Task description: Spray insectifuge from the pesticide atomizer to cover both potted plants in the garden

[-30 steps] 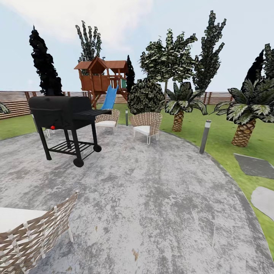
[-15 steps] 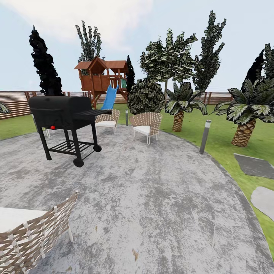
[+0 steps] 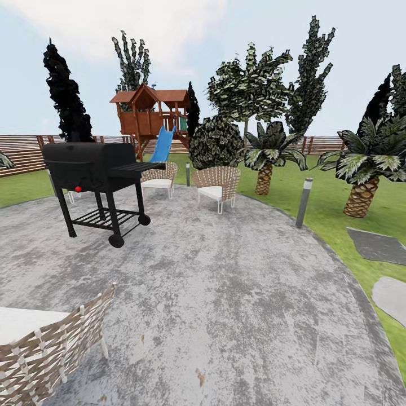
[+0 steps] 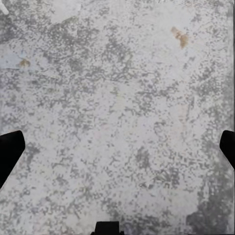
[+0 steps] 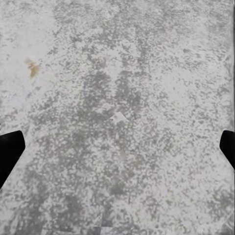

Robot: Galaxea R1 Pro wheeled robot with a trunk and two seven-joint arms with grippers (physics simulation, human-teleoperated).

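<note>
The pesticide atomizer cannot be placed from here, so which way it points and how its long axis lies cannot be told; the same goes for the two potted plants. By the look of it the task is at its very start: nothing picked up, nothing sprayed, and the search across the garden is all to come. The head view looks over the round grey patio (image 3: 225, 293), with the black grill (image 3: 93, 169) as the landmark: wicker chairs (image 3: 217, 183) just beyond it, a wooden playhouse with a blue slide (image 3: 152, 121) further behind it, the slatted fence (image 3: 22, 149) running behind that. Off to the far side of the patio from the grill stand scaly-trunked palms (image 3: 366, 163), a post lamp (image 3: 304, 202) and grey stepping stones (image 3: 375, 245) on the lawn. The left claw (image 4: 117, 152) hangs over bare patio with its dark fingertips (image 4: 10, 152) spread wide, holding nothing. The right claw (image 5: 117, 152) matches it, fingertips (image 5: 10, 152) far apart, empty.
</note>
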